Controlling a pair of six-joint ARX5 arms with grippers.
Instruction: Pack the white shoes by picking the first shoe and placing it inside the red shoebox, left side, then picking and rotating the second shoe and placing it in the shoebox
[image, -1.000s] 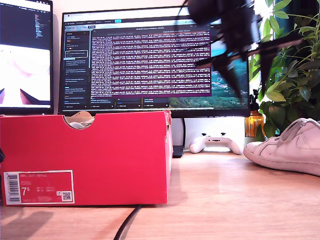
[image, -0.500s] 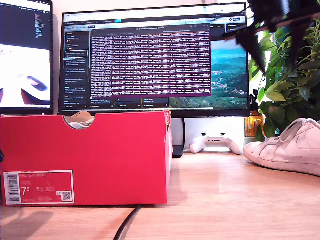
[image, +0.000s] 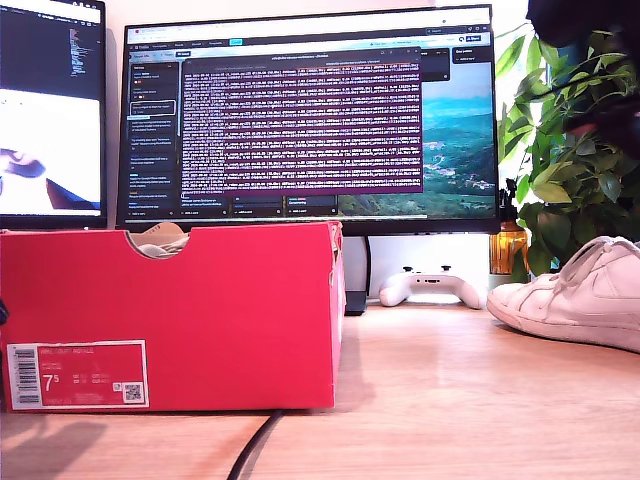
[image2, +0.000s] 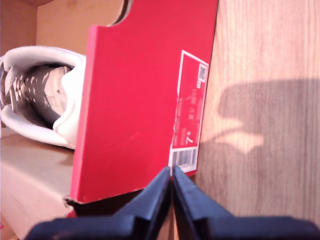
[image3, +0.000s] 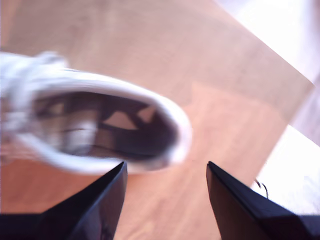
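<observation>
Hovering spread-fingered, my second tool (image3: 165, 172) overlooks the white shoe (image3: 95, 125).

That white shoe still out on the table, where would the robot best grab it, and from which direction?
Probably from above, by the heel end of the collar. The shoe sits upright on the table with its opening facing up, so one finger of my second gripper, open above it, could slip inside and the other press outside the rim.

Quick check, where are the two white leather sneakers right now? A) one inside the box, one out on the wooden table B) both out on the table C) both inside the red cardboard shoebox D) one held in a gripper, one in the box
A: the first wrist view shows one white leather sneaker inside the red cardboard shoebox, while the other white sneaker sits on the wooden table, beneath my open, empty second gripper.
</observation>
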